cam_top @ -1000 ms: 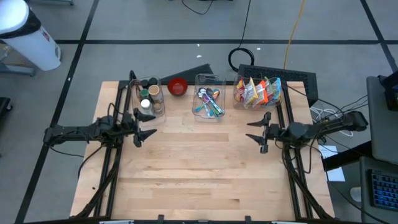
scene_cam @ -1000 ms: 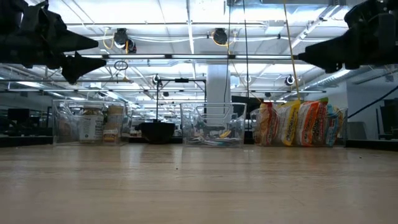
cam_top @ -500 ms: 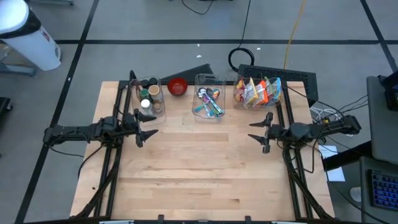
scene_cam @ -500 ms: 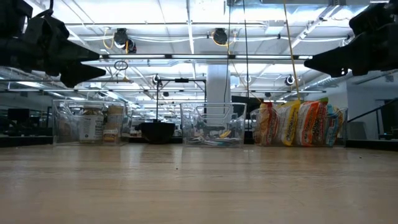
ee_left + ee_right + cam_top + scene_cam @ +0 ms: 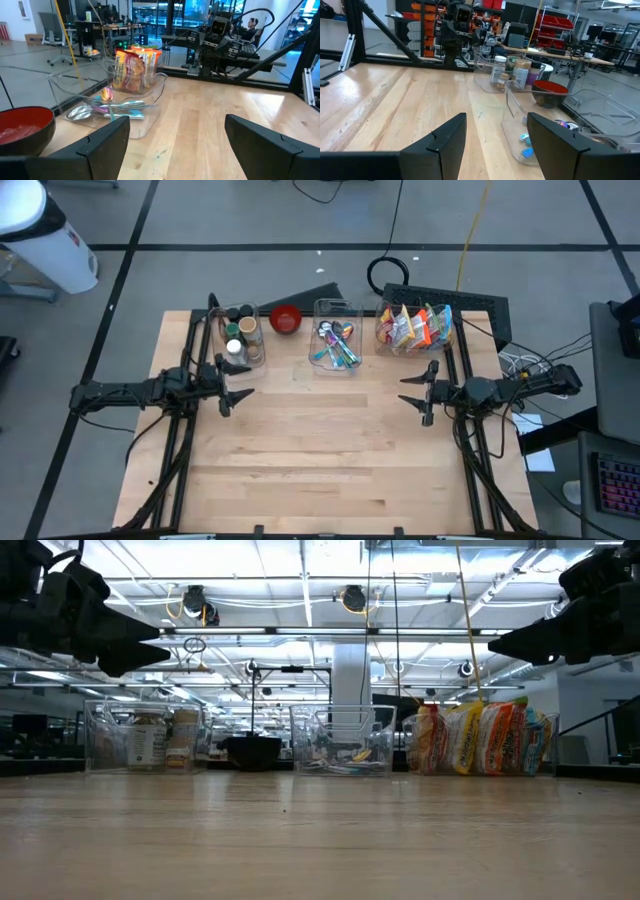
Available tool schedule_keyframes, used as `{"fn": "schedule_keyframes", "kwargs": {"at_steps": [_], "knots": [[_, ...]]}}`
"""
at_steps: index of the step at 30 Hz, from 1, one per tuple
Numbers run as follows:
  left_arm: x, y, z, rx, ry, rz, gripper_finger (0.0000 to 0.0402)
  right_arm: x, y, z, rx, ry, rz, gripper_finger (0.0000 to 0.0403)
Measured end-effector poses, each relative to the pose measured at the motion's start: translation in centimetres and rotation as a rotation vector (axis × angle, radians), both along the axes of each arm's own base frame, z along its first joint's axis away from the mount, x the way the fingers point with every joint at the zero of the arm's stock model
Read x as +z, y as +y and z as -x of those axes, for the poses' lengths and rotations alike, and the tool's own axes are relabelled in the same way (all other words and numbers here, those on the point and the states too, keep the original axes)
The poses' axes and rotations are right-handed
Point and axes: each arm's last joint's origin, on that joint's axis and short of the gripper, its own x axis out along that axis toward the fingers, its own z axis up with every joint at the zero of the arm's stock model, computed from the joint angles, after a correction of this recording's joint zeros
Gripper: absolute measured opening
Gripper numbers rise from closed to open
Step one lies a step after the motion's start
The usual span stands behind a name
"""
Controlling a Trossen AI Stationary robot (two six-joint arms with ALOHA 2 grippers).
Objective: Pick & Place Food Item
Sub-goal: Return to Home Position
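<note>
The food items are colourful snack bags standing upright in a clear bin at the table's far right; the left wrist view shows these bags too. My left gripper hovers open over the table's left side, pointing level toward the middle. My right gripper hovers open over the right side, facing it. Nothing is between either pair of fingers. In the low view both hang well above the tabletop, the left gripper and the right gripper.
Along the far edge stand a clear bin of jars, a red bowl and a clear bin of coloured utensils. The wooden tabletop stretches bare between the grippers and toward the near edge. Black frame rails run along both sides.
My left gripper has rolled a little about its own pointing line. My right arm has folded back slightly and its gripper has tipped to level. Neither gripper has travelled across the table, and no object has moved.
</note>
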Motion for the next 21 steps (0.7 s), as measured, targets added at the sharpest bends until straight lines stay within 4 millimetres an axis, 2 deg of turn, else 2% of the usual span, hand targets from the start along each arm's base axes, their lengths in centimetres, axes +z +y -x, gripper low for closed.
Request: {"fn": "schedule_keyframes", "kwargs": {"at_steps": [21], "knots": [[0.31, 0.01, -0.02, 0.003, -0.042, 0.009, 0.0335, 0.51, 0.0, -0.01, 0.001, -0.053, -0.011, 0.0201]]}}
